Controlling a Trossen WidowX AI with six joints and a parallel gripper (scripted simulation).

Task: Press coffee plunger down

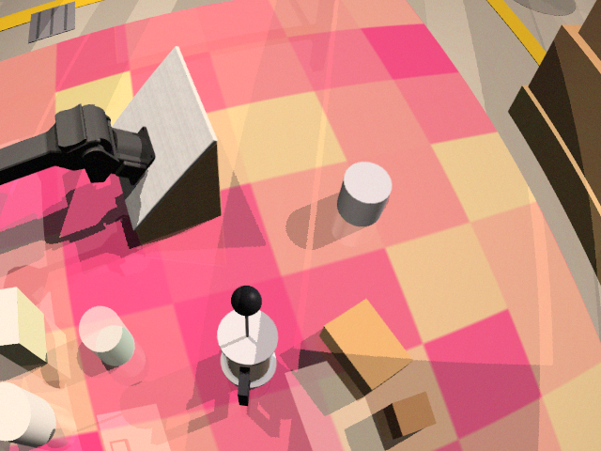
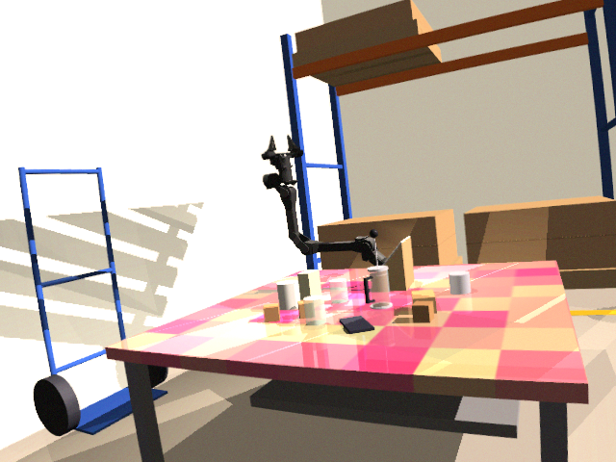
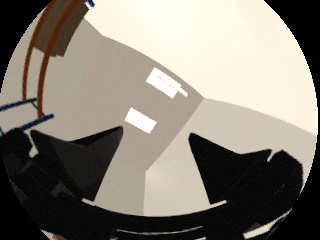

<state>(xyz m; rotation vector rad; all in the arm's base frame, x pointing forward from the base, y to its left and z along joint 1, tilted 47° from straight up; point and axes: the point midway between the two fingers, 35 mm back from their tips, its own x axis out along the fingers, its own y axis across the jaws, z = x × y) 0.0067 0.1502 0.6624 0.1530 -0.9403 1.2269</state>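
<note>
The coffee press (image 1: 248,371) (image 2: 380,286) stands upright on the patterned table, its black handle toward the bottom of the top view. Its round black plunger knob (image 1: 246,300) (image 2: 373,233) stands high above the pale lid (image 1: 238,339) on a thin rod, so the plunger is up. My gripper (image 2: 280,138) (image 3: 157,133) is open and empty. It is raised high and away from the press, fingers pointing up; the wrist view shows ceiling and walls between them. The top view shows part of the arm but not the fingers.
A sloped grey wedge (image 1: 169,126) stands beside the arm. A grey cylinder (image 1: 364,194) (image 2: 459,282), an orange block (image 1: 366,339) and a small brown block (image 1: 415,412) lie around the press. A pale cup (image 1: 106,334), cream block (image 1: 19,325) and white cylinder (image 1: 22,414) stand on its other side.
</note>
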